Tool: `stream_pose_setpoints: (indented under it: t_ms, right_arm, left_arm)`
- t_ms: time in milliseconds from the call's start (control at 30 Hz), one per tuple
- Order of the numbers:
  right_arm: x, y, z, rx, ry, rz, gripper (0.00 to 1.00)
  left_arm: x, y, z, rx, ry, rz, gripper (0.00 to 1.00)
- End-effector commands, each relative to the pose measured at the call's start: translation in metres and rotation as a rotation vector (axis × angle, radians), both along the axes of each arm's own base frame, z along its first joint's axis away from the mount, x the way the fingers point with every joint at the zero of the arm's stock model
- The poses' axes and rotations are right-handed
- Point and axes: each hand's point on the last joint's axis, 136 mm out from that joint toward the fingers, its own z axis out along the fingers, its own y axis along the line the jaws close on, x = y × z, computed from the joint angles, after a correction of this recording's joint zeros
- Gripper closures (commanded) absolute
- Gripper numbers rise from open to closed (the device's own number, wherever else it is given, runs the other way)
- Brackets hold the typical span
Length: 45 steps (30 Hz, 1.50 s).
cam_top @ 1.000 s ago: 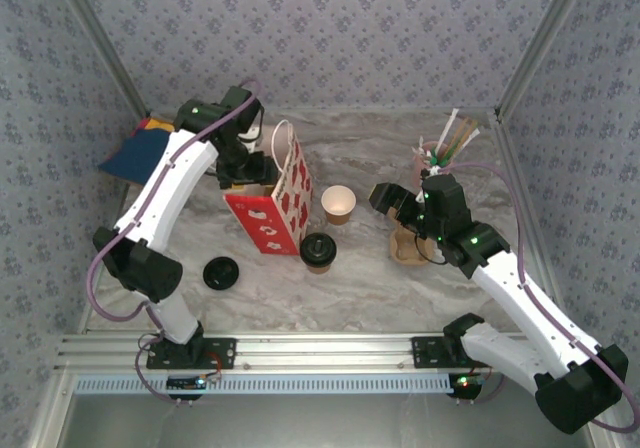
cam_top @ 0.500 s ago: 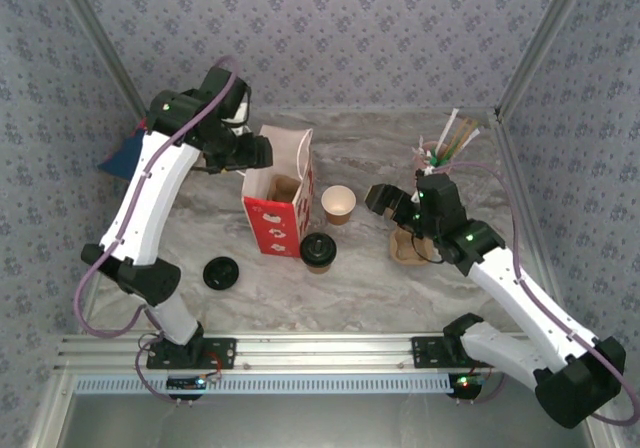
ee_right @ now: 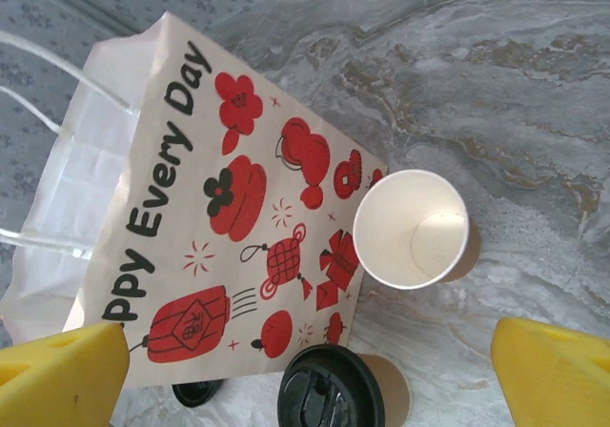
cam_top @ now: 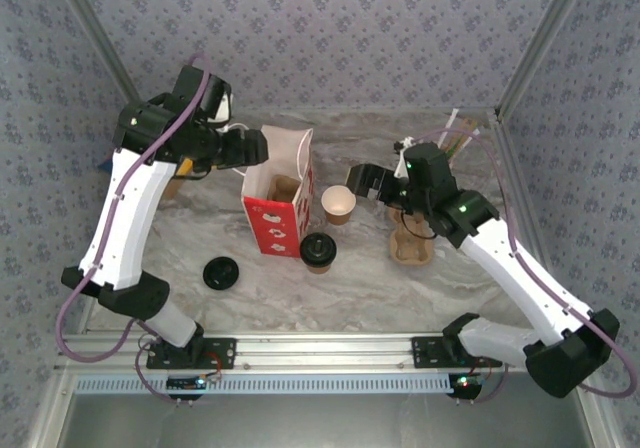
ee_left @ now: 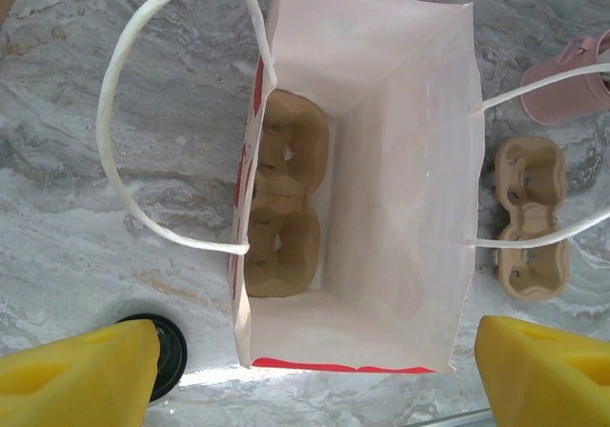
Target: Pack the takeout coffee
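A brown takeout coffee cup with a black lid (cam_top: pixel 318 250) (ee_right: pixel 334 391) stands in front of the red-and-white paper bag (cam_top: pixel 280 200) (ee_right: pixel 191 208). A second brown cup (cam_top: pixel 338 204) (ee_right: pixel 417 229), lidless and cream inside, stands to the bag's right. A loose black lid (cam_top: pixel 220 272) (ee_left: pixel 168 353) lies at the bag's front left. The bag (ee_left: pixel 400 160) stands open with a pulp carrier (ee_left: pixel 284 203) inside. My left gripper (cam_top: pixel 250 148) (ee_left: pixel 310 379) hovers open above the bag's back edge. My right gripper (cam_top: pixel 366 182) (ee_right: pixel 310 379) is open, just right of the lidless cup and above it.
Another pulp carrier (cam_top: pixel 410 244) (ee_left: pixel 532 215) lies on the marble table (cam_top: pixel 350 298) under my right arm. The pink cup of straws (cam_top: pixel 450 146) (ee_left: pixel 570 86) stands at the back right. A metal rail (cam_top: pixel 330 350) runs along the near edge.
My left arm rose and pulled back from the bag while its jaws widened; the bag now stands upright and open. My right gripper moved left and back, toward the lidless cup.
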Motion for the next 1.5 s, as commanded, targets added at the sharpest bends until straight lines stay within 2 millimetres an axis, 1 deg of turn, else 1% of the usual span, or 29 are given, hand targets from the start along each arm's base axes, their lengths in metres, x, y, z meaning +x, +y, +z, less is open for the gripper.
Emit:
stream_pose_setpoints:
  t_ms: [0,133,167,200,233,300,467,600,733,833,933,1000,1067,1133,1167,1200,1233,1333,1400,1467]
  right_arm:
    - [-0.004,0.012,0.009,-0.042,-0.014,0.053,0.0]
    - [0.005,0.031,0.011,-0.039,0.015,0.055,0.0]
    - [0.006,0.035,0.014,-0.049,0.012,0.055,0.0]
    - [0.008,0.043,0.02,-0.059,-0.003,0.066,0.0]
    - [0.007,0.047,0.016,-0.098,0.01,0.078,0.0]
    - [0.01,0.058,0.021,-0.127,0.008,0.09,0.0]
    - [0.019,0.084,0.023,-0.116,0.012,0.135,0.0]
    - [0.024,0.092,0.024,-0.121,0.007,0.161,0.0]
    - [0.028,0.087,0.023,-0.158,-0.022,0.176,0.0]
    - [0.032,0.082,0.022,-0.151,-0.002,0.151,0.0]
    - [0.032,0.087,0.023,-0.131,0.007,0.162,0.01]
    - [0.031,0.089,0.024,-0.139,0.012,0.158,0.04]
    - [0.027,0.094,0.023,-0.166,0.02,0.162,0.09]
    - [0.022,0.097,0.024,-0.189,0.045,0.137,0.1]
    - [0.019,0.101,0.023,-0.207,0.052,0.143,0.1]
    - [0.016,0.105,0.022,-0.224,0.053,0.147,0.11]
    - [0.012,0.108,0.02,-0.247,0.06,0.142,0.13]
    - [0.01,0.118,0.006,-0.299,0.113,0.136,0.22]
    - [0.011,0.125,-0.001,-0.321,0.132,0.135,0.23]
    - [0.011,0.13,-0.003,-0.352,0.13,0.121,0.23]
  left_arm:
    - [-0.011,0.0,0.001,-0.006,0.007,-0.024,0.14]
    - [-0.022,-0.003,-0.003,-0.045,0.038,-0.018,0.14]
    - [-0.024,-0.002,-0.003,-0.051,0.041,-0.013,0.14]
    - [-0.027,-0.004,0.0,-0.063,0.038,-0.024,0.14]
    - [-0.03,-0.004,0.003,-0.07,0.029,-0.038,0.14]
    - [-0.034,-0.004,0.008,-0.073,0.005,-0.052,0.15]
    - [-0.036,0.006,0.02,-0.058,-0.049,-0.031,0.14]
    - [-0.036,0.027,0.019,0.037,-0.075,0.021,0.14]
    - [-0.042,0.047,0.014,0.115,-0.064,0.077,0.15]
    - [-0.048,0.05,0.01,0.121,-0.031,0.091,0.17]
    - [-0.053,0.05,-0.009,0.145,0.043,0.089,0.18]
    - [-0.051,0.044,-0.022,0.141,0.078,0.075,0.18]
    - [-0.043,0.035,-0.032,0.121,0.089,0.06,0.22]
    - [-0.033,0.03,-0.036,0.106,0.072,0.062,0.24]
    - [-0.028,0.027,-0.045,0.109,0.088,0.056,0.26]
    - [-0.023,0.025,-0.048,0.101,0.086,0.055,0.27]
    - [-0.017,0.023,-0.05,0.093,0.086,0.057,0.28]
    - [-0.001,0.021,-0.06,0.091,0.09,0.057,0.3]
    - [0.007,0.018,-0.068,0.092,0.091,0.043,0.3]
    - [0.015,0.015,-0.075,0.088,0.096,0.033,0.3]
